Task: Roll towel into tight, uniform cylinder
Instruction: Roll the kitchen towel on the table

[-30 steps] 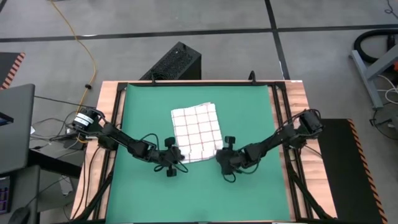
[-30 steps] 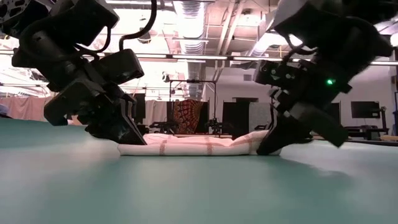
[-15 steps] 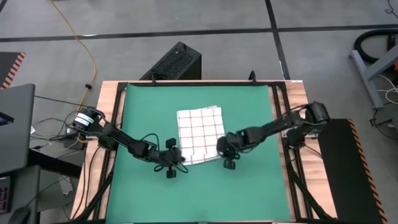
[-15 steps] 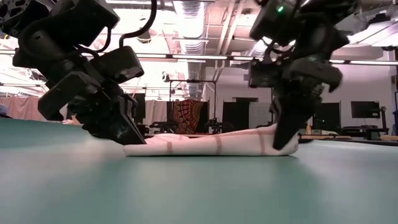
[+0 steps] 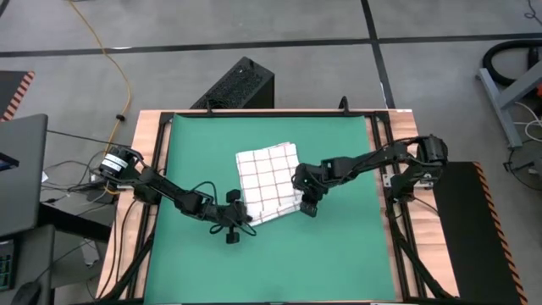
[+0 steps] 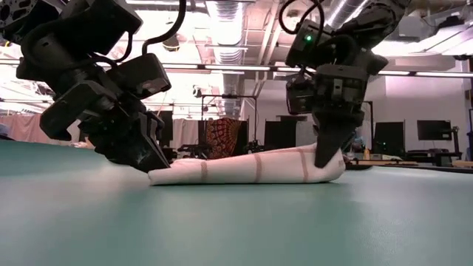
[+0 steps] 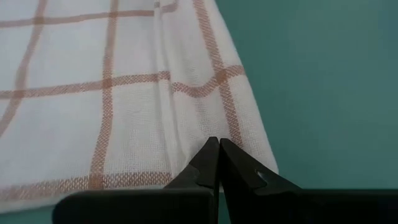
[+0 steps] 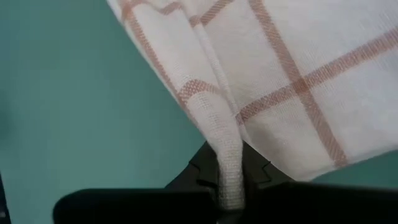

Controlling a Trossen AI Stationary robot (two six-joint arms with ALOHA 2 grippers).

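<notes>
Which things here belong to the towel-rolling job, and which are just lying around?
Part of the job:
- towel, flat, not yet rolled
- left end effector, shut at its near corner
- right end effector, pinching its other near corner
- green mat

Lying about:
- black box behind the table
- yellow cable on the floor

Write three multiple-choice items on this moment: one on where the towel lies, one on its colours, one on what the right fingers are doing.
1. Where does the white checked cloth towel lie?
A. on the green mat
B. on the grey floor
C. on the black box

2. What colour are the towel's grid lines?
A. blue
B. reddish
C. yellow

3. What is the right gripper doing?
A. hanging open above the towel
B. parked off the table
C. pinching a fold of the towel

Answers:
1. A, the high view shows the towel in the middle of the mat.
2. B, both wrist views show reddish checks on white.
3. C, the right wrist view shows cloth between the fingers; the low view shows that edge lifted.
</notes>
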